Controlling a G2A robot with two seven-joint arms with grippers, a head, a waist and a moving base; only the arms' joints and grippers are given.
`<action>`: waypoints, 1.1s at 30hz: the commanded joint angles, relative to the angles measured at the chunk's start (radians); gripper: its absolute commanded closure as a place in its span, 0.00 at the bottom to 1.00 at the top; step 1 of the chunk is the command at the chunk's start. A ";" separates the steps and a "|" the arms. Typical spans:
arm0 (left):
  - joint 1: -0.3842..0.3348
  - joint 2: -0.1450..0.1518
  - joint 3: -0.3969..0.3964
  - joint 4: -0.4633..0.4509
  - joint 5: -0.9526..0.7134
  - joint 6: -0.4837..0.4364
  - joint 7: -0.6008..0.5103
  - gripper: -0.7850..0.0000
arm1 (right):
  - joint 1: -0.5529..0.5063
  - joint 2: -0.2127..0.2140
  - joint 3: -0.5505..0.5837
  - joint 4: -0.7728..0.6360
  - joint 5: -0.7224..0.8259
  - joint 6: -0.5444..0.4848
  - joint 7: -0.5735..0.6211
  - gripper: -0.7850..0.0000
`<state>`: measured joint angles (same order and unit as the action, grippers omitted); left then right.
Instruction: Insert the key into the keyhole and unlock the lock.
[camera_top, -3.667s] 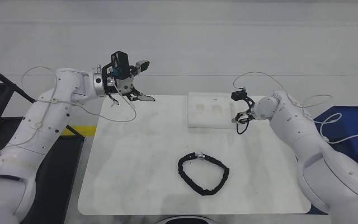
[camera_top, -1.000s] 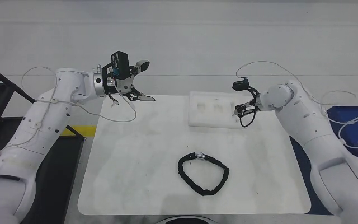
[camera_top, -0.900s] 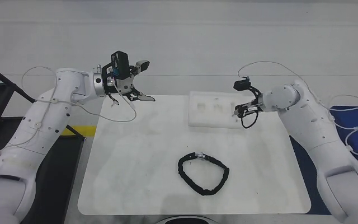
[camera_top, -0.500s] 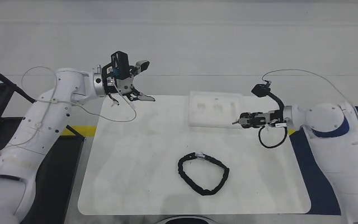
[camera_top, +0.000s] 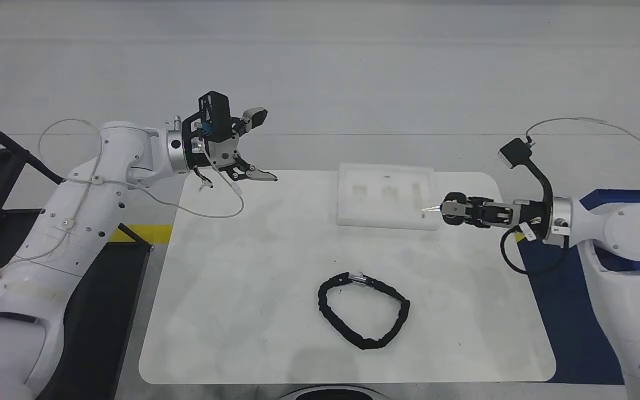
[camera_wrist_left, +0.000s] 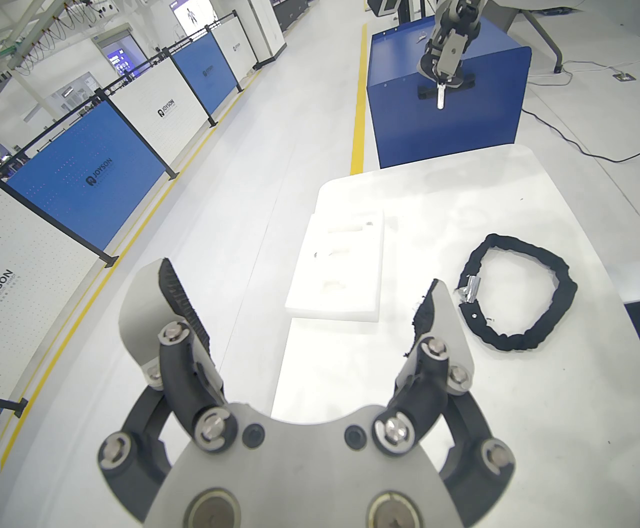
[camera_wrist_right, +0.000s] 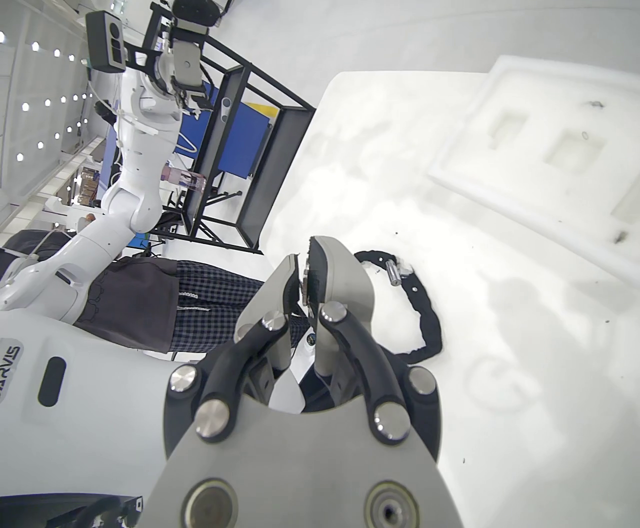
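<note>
— How is the left arm set?
— Elbow bent and forearm raised. The left gripper (camera_top: 262, 146) is turned sideways towards the other arm. Its fingers (camera_wrist_left: 172, 295) are spread wide, with nothing between the ribbed pads.
— And the right arm?
— It stretches out nearly level, forearm and wrist in one line. The right gripper (camera_top: 440, 208) points back towards the left one, well apart from it.
— Its jaws?
— Pressed together, pads (camera_wrist_right: 314, 272) almost meeting. They pinch a small key (camera_wrist_left: 440, 98), whose blade sticks out past the fingertips.
</note>
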<state>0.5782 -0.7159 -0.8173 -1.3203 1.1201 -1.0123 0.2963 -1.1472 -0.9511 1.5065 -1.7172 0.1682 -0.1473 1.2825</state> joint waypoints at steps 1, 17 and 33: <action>0.000 0.000 0.000 0.000 0.000 0.000 0.000 0.00 | 0.000 0.000 0.000 0.000 -0.001 0.000 -0.001 1.00; 0.023 -0.058 0.105 0.003 0.022 0.031 -0.051 0.00 | 0.000 0.000 0.000 0.000 -0.001 0.000 -0.001 1.00; -0.068 -0.286 0.462 0.303 0.132 0.000 0.154 0.00 | 0.000 0.000 0.000 0.000 -0.001 0.000 -0.001 1.00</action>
<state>0.5206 -0.9903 -0.3825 -1.0395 1.2460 -1.0123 0.4305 -1.1476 -0.9510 1.5066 -1.7176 0.1676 -0.1474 1.2820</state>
